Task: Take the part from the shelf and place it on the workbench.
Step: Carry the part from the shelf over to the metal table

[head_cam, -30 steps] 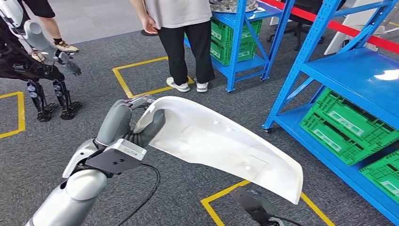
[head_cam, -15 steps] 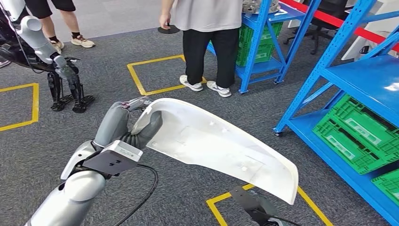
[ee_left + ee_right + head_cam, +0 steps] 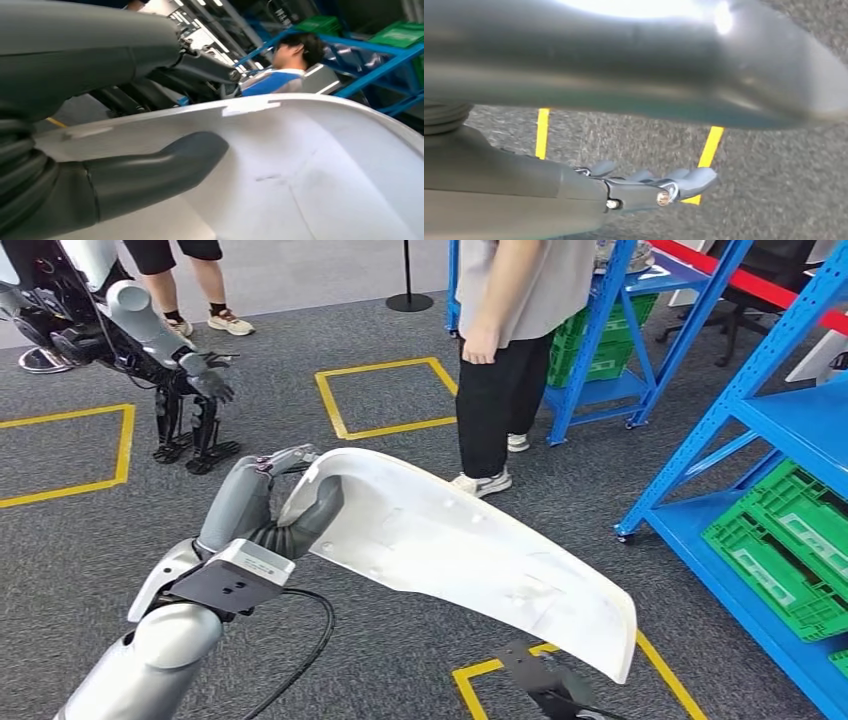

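Fingers: left hand (image 3: 268,502) grips one end of the white part (image 3: 470,550), thumb (image 3: 155,170) pressed inside the shell, other fingers over the rim.
Right hand: right hand (image 3: 651,185) lies below the part with fingers stretched out flat, holding nothing.
Part: carried in the air over grey carpet (image 3: 400,640) with yellow floor lines (image 3: 480,680).
Beyond: a person (image 3: 515,340) stands by blue shelves (image 3: 740,390) holding green crates (image 3: 780,540); another robot (image 3: 130,330) stands far left.
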`<state>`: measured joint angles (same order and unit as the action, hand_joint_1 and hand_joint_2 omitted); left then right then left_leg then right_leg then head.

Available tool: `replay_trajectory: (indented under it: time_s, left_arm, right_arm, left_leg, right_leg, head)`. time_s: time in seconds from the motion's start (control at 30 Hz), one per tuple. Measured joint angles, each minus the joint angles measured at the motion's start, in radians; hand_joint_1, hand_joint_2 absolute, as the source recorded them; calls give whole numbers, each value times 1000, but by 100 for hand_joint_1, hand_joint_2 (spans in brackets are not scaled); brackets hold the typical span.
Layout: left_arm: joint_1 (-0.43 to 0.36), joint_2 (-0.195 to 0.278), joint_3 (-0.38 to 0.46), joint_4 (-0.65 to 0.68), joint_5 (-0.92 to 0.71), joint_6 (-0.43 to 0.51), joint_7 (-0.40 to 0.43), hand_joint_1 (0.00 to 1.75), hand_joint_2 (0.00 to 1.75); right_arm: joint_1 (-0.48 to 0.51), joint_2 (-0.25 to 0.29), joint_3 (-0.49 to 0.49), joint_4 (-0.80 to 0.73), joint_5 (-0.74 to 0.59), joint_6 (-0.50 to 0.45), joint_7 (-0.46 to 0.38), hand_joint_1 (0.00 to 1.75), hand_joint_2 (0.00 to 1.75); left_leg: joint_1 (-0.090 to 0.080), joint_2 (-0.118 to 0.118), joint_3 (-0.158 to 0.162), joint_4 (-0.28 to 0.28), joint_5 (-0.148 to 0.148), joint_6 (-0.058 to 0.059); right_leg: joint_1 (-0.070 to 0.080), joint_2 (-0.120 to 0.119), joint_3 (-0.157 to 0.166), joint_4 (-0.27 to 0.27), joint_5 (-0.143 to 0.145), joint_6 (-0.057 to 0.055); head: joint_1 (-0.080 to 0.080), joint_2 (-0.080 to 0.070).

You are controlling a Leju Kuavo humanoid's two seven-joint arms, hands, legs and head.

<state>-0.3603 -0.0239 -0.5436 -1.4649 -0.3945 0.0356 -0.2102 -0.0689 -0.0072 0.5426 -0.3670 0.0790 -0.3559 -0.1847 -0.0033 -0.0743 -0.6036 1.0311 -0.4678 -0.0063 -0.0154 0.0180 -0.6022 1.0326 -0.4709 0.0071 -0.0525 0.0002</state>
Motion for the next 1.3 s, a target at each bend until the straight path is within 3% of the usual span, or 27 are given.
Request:
replay_trajectory:
  time_s: [0.03, 0.1, 0.17, 0.2, 0.23, 0.27, 0.33, 0.4, 0.47, 0.53, 0.57, 0.63, 0.67, 0.7, 0.73, 0.77, 0.8, 0.87, 0.93, 1.0, 1.07, 1.13, 1.2, 1.23, 1.3]
  left_arm:
    - [1, 1, 2, -1, 1, 0, 0, 175, 175]
    - [4, 2, 5, -2, 4, -1, 0, 175, 175]
    - [9, 3, 7, -1, 7, -3, 0, 175, 175]
    - [12, 5, 7, 0, 8, -4, 0, 175, 175]
    - [14, 5, 7, 1, 10, -5, -1, 175, 175]
    - [14, 6, 7, 1, 11, -7, -1, 175, 175]
    - [14, 6, 7, 1, 13, -9, -2, 175, 175]
    - [13, 6, 7, 0, 14, -11, -3, 175, 175]
    - [13, 6, 8, 0, 15, -11, -3, 175, 175]
    - [12, 5, 8, -2, 15, -12, -3, 175, 175]
    - [12, 4, 8, -3, 15, -12, -3, 175, 175]
    - [12, 3, 8, -4, 16, -13, -3, 175, 175]
    - [15, 2, 8, -3, 16, -14, -3, 175, 175]
    - [17, 2, 8, -3, 16, -14, -3, 175, 175]
    - [19, 2, 8, -2, 16, -15, -3, 175, 175]
    - [20, 2, 8, -3, 16, -16, -3, 175, 175]
    - [20, 2, 8, -4, 16, -17, -3, 175, 175]
    - [20, 2, 8, -6, 16, -21, -3, 175, 175]
    - [20, 1, 8, -8, 16, -23, -3, 175, 175]
    - [21, 1, 8, -8, 16, -24, -3, 175, 175]
    - [20, 1, 8, -10, 16, -25, -3, 175, 175]
    - [19, 1, 6, -10, 16, -25, -3, 175, 175]
    - [22, 1, 5, -8, 16, -27, -2, 175, 175]
    - [24, 2, 5, -7, 16, -28, -2, 175, 175]
    - [24, 2, 5, -7, 16, -30, -2, 175, 175]
  right_arm:
    - [0, 0, 0, 0, 0, -1, 0, 0, 0]
    - [1, 0, -1, 0, 0, -2, 1, 0, 0]
    - [3, 0, -1, 0, -1, -2, 4, 0, 0]
    - [3, 0, -1, 0, -1, -2, 4, 0, 0]
    - [3, 0, -1, 0, -2, -2, 4, 0, 0]
    - [3, 0, -1, 0, -3, -2, 4, 0, 0]
    - [3, 0, -1, 0, -4, -2, 4, 0, 0]
    - [4, -1, -1, 0, -5, -3, 3, 0, 0]
    - [3, 0, -1, 0, -5, -4, 3, 0, 0]
    - [2, 0, -1, 0, -4, -3, 3, 0, 0]
    - [1, 0, -1, 0, -3, 1, 3, 0, 0]
    - [3, -1, -1, 0, -1, 11, 3, 0, 0]
    - [6, -3, -1, 0, -1, 15, 4, 0, 0]
    - [8, -4, -1, 0, -1, 17, 3, 0, 0]
    - [10, -5, -1, 0, -1, 18, 3, 0, 0]
    - [11, -7, -1, 0, -2, 19, 3, 0, 0]
    - [11, -8, -1, 0, -2, 19, 2, 0, 0]
    - [11, -9, -1, 1, -4, 19, 1, 0, 0]
    - [12, -10, -1, 1, -7, 18, 1, 0, 0]
    - [12, -10, -1, 1, -9, 17, -1, 0, 0]
    - [12, -10, -2, 0, -11, 16, -6, 0, 0]
    - [16, -10, -2, 1, -13, 16, -12, 0, 0]
    - [20, -11, -2, 1, -15, 16, -14, 0, 0]
    - [20, -11, -2, 1, -15, 16, -14, 0, 0]
    - [19, -11, -2, 2, -14, 16, -14, 0, 0]
  left_leg:
    - [0, 14, -8, 20, -14, -5]
    - [0, 48, -55, 122, -71, -12]
    - [2, 59, -118, 249, -123, -17]
    - [3, 61, -133, 276, -125, -18]
    - [4, 63, -128, 265, -108, -17]
    - [4, 69, -103, 215, -77, -16]
    - [0, 102, -31, 75, -18, -9]
    - [-5, 122, 5, 1, 2, 2]
    - [-10, 106, 3, -6, 3, 15]
    - [-8, 88, 8, -14, 9, 28]
    - [-5, 80, 11, -18, 12, 33]
    - [-2, 62, 12, -19, 14, 40]
    - [-2, 51, 11, -18, 14, 41]
    - [-3, 40, 10, -17, 14, 42]
    - [-3, 28, 10, -16, 14, 42]
    - [-3, 16, 11, -14, 14, 41]
    - [-2, 4, 11, -12, 13, 39]
    - [-3, -17, 7, -7, 12, 31]
    - [-1, -34, 2, -7, 13, 18]
    - [1, -44, -1, -9, 15, 5]
    - [-1, -10, -19, 29, -12, -4]
    - [-1, 40, -72, 143, -75, -12]
    - [4, 58, -126, 252, -116, -18]
    - [6, 62, -132, 264, -112, -20]
    - [9, 82, -85, 177, -56, -21]
  right_leg:
    - [-1, -6, 2, -3, 1, -7]
    - [-1, -21, 5, -6, 1, -15]
    - [1, -38, 6, -6, -1, -18]
    - [1, -47, 6, -6, -2, -18]
    - [1, -55, 7, -5, -3, -17]
    - [1, -63, 9, -4, -5, -16]
    - [4, -77, 15, -2, -10, -9]
    - [7, -90, 20, -2, -15, 1]
    - [7, -105, 25, -5, -16, 13]
    - [2, -94, 24, 11, -31, 25]
    - [1, -76, 10, 46, -53, 29]
    - [0, -38, -50, 168, -114, 34]
    - [0, -30, -83, 230, -136, 35]
    - [0, -27, -104, 266, -140, 35]
    - [0, -25, -107, 265, -126, 34]
    - [0, -22, -91, 224, -94, 32]
    - [-1, -11, -60, 156, -55, 30]
    - [-2, 23, -3, 34, -10, 27]
    - [1, 35, 13, -3, -8, 20]
    - [1, 14, 15, -9, -3, 6]
    - [-1, -7, 20, -17, 1, -7]
    - [1, -31, 23, -20, 0, -15]
    - [2, -58, 22, -20, -2, -17]
    - [2, -70, 22, -20, -3, -16]
    - [2, -95, 26, -19, -6, -12]
  head:
    - [0, 0]
    - [-1, 0]
    - [-1, 0]
    - [-1, 0]
    - [-1, 0]
    - [-1, 0]
    - [-1, 0]
    - [0, 0]
    - [0, 0]
    - [0, 0]
    - [1, 0]
    - [2, 0]
    - [3, 0]
    - [3, 0]
    - [3, 0]
    - [3, 0]
    - [3, 0]
    - [3, 0]
    - [3, 0]
    - [3, 0]
    - [1, 0]
    - [0, 0]
    - [0, 0]
    - [0, 0]
    - [0, 0]
